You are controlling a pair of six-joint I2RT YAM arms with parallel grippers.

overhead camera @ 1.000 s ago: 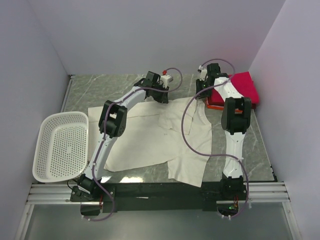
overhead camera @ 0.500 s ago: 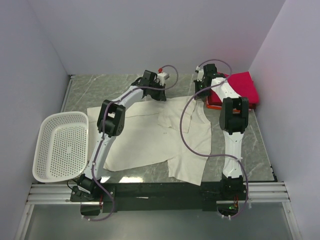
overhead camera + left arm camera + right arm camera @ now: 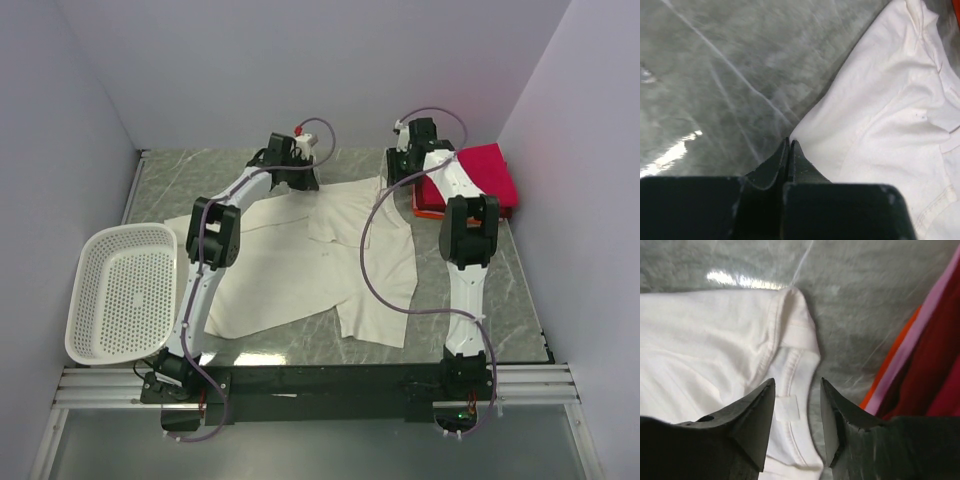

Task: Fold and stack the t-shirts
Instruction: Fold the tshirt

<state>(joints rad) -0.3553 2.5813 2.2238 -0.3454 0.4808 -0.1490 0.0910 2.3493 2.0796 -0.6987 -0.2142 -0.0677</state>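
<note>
- Left fingers [image 3: 781, 156] now sit further left along the far side than a second ago. The cream-white t-shirt [image 3: 290, 270] has slid left with them, and its far edge slants more.
- Left fingers are pressed together with no gap. The shirt's hem runs straight into the tips, so they pinch it there. Bare tabletop [image 3: 180, 170] lies ahead and to the left of the tips, cloth to their right.
- Right fingers [image 3: 757, 412] are spread and hold nothing. The shirt's collar seam and a small sewn label [image 3: 786, 408] show in the gap between them. Cannot tell whether the tips touch the cloth.
- The body of the cream-white shirt lies to the left of the right fingers, spread on the tabletop between the two arms.
- Crimson-pink t-shirt [image 3: 485, 170] lies just right of the right fingers, on top of the orange-red t-shirt [image 3: 430, 210], whose edge shows below it. A strip of tabletop separates that pile from the collar.
- White basket [image 3: 130, 230] sits well to the left of the left fingers, on the near side. The shirt's left corner ends just beside its rim.
</note>
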